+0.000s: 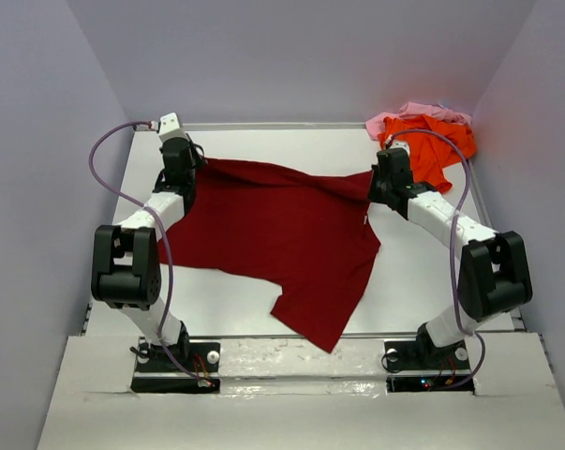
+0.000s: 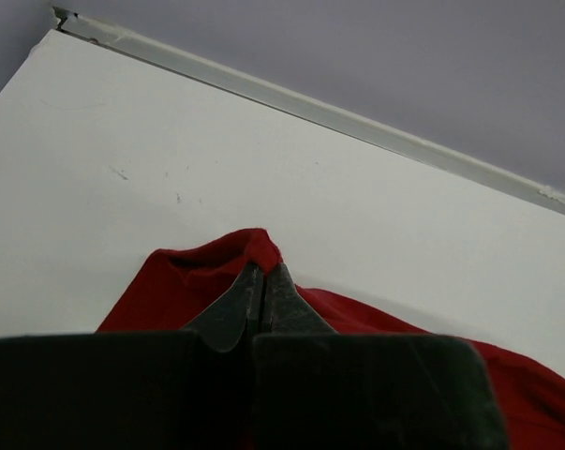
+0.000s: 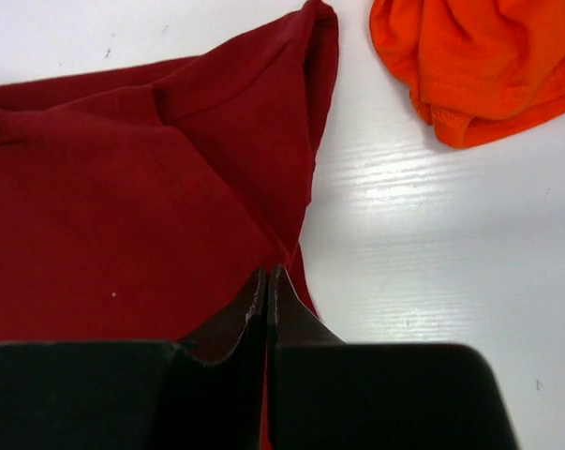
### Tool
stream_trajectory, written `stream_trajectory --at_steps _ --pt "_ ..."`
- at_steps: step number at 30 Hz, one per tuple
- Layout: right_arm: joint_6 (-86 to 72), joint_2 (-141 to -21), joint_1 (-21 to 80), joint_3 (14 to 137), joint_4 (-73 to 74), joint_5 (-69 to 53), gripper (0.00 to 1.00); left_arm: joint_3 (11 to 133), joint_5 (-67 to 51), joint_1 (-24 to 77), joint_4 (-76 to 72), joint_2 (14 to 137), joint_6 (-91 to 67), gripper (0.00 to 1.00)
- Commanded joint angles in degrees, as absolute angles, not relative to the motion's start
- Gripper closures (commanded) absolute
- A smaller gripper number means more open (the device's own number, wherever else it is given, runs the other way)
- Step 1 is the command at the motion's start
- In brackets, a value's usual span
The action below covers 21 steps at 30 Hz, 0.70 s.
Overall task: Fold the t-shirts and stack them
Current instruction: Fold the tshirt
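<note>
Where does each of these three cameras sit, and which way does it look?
Top external: above and behind the arms, looking down on the table; both arms show.
Left wrist: on the left arm, facing the table's far edge; left gripper shows, shut on the maroon t-shirt.
Right wrist: on the right arm, looking down; right gripper shows, shut on that shirt.
Shared: maroon t-shirt in all.

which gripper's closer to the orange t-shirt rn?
Right. The right gripper, shut on an edge of the maroon t-shirt, sits just beside the orange t-shirt; the left gripper grips its opposite end, farther away.
</note>
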<state>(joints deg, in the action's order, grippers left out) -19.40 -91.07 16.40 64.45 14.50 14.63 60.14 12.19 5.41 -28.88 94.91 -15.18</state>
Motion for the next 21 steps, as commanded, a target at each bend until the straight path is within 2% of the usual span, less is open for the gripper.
stream_trajectory --at_steps 1,19,20,21 --pt "-20.65 -87.19 17.23 62.49 13.71 15.12 1.00 59.41 14.24 5.19 -30.85 95.10 -14.59 1.00" --pt "-24.00 -87.53 18.90 53.62 14.68 11.87 1.00 55.99 16.00 3.61 -29.71 92.90 -15.38 1.00" --pt "-23.91 -87.63 18.90 53.53 14.68 11.60 0.96 55.29 16.17 3.43 -29.71 92.81 -15.47 1.00" --pt "-23.91 -87.71 18.90 53.44 14.68 11.17 0.81 55.11 16.43 3.43 -29.62 92.81 -15.38 1.00"
